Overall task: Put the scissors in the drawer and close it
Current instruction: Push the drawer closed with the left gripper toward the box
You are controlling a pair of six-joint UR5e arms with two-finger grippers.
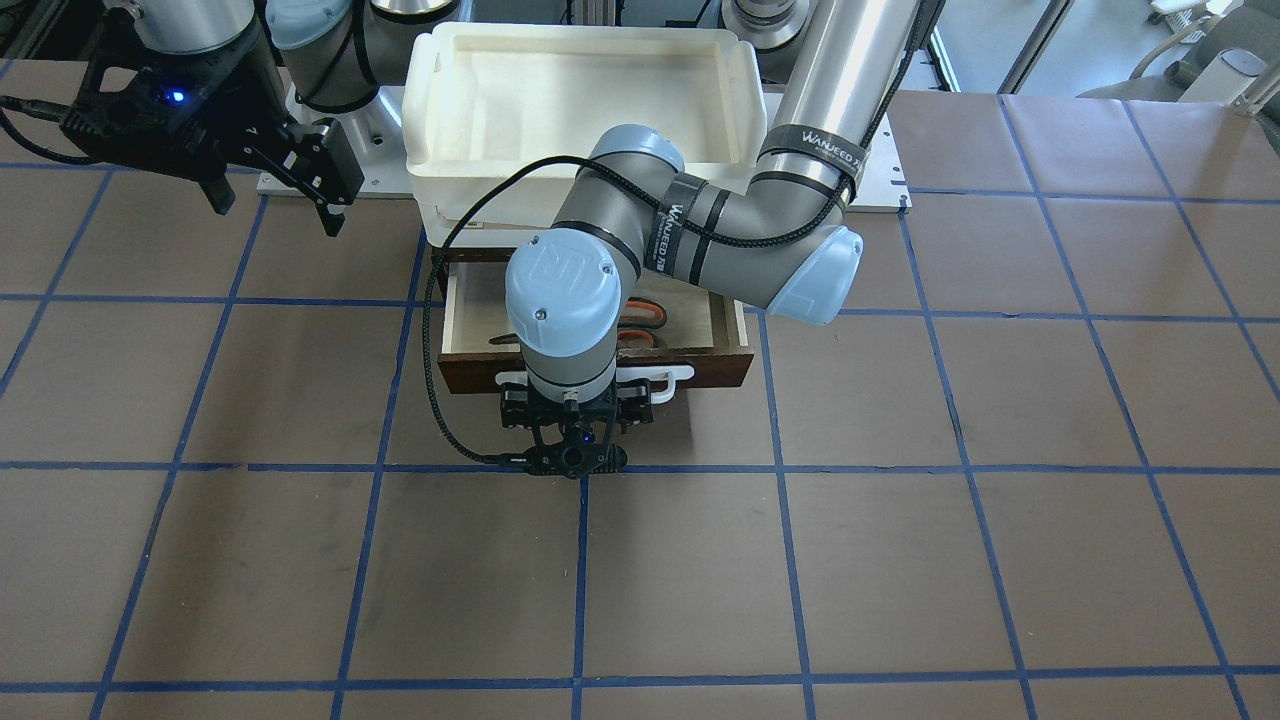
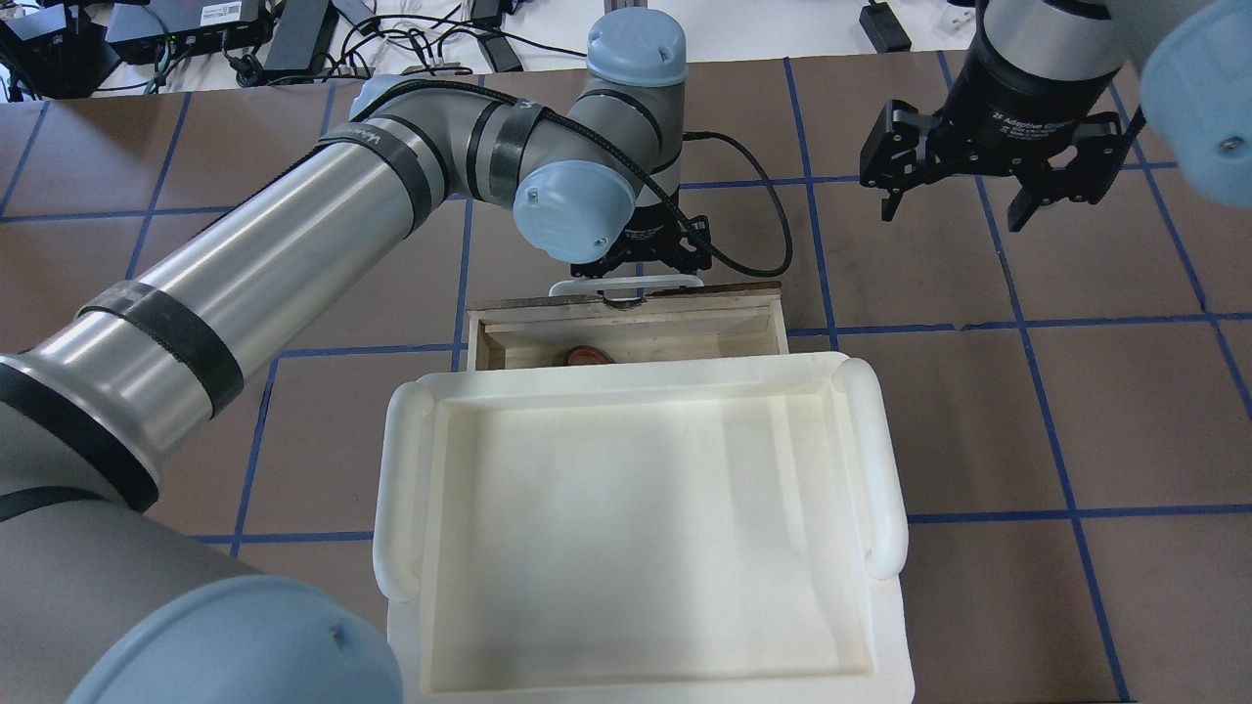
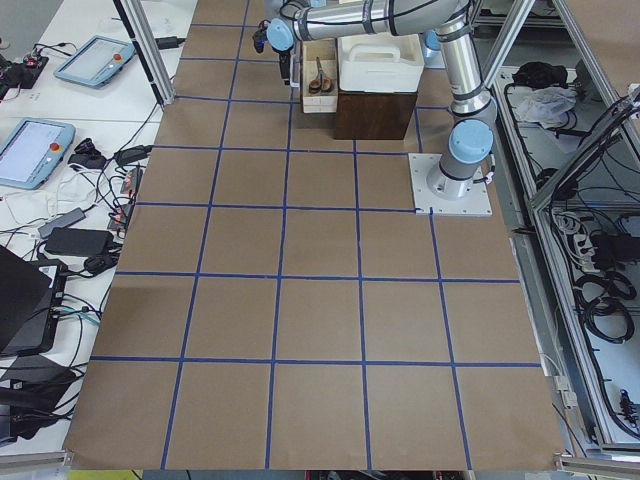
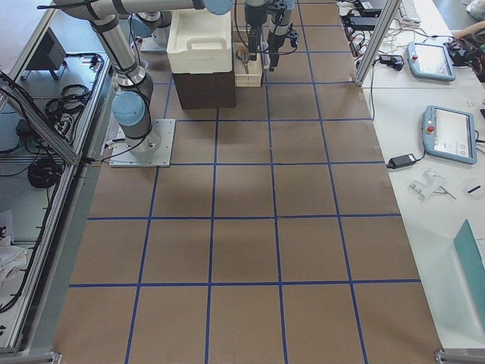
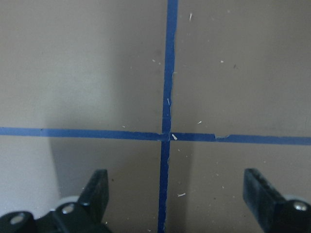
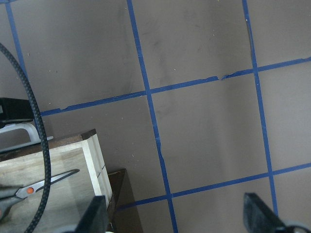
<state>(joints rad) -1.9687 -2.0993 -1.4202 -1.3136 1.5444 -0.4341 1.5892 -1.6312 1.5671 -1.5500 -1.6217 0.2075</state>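
Note:
The drawer (image 1: 705, 367) stands pulled out from under the white tray, its white bar handle (image 1: 672, 376) facing the table's middle. The scissors (image 1: 640, 316) lie inside it on the pale plywood; they also show in the overhead view (image 2: 584, 355) and the right wrist view (image 6: 29, 190). My left gripper (image 1: 575, 425) points down just in front of the handle, open and empty; its wrist view shows only taped table between the fingers (image 5: 97, 189). My right gripper (image 1: 275, 200) hovers open and empty off to the drawer's side, apart from it.
A big white tray (image 1: 420, 100) sits on top of the dark brown cabinet (image 3: 375, 112) that holds the drawer. My left arm's elbow (image 1: 800, 270) hangs off to one side of the drawer. Brown table with blue tape lines (image 1: 582, 580) lies beyond the handle.

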